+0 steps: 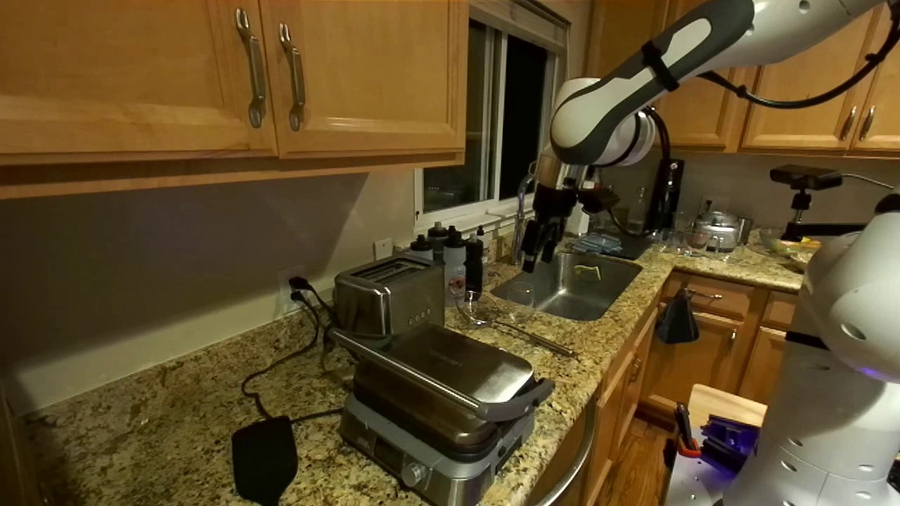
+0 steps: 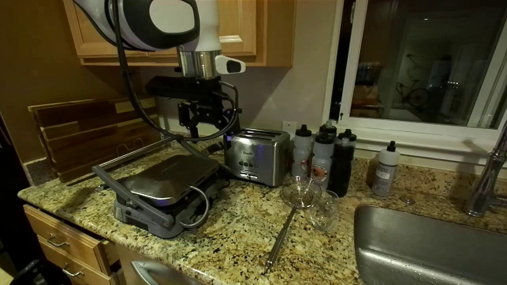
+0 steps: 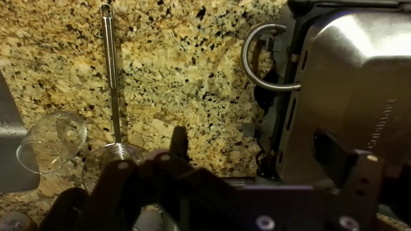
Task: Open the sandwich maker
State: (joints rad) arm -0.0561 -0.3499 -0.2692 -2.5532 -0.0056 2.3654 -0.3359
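The sandwich maker [image 1: 453, 362] is a wide steel press on the granite counter with its lid down. It also shows in an exterior view [image 2: 170, 180] and in the wrist view [image 3: 346, 89]. Its long bar handle [image 1: 415, 376] runs along the edge away from the sink. A curved steel loop [image 3: 247, 61] sticks out from the side facing the sink. My gripper [image 3: 250, 131] is open and empty, fingers pointing down. It hangs above the counter and the lid's edge, apart from the press. It also shows in both exterior views [image 1: 538, 261] [image 2: 211, 136].
A silver toaster [image 2: 257, 158] stands beside the press against the wall. Several bottles [image 2: 323, 162], a wire strainer [image 2: 283, 233] and a glass [image 2: 324, 211] lie between it and the sink [image 1: 569, 281]. Cabinets [image 1: 365, 84] hang above. A black paddle [image 1: 265, 457] lies beside the press.
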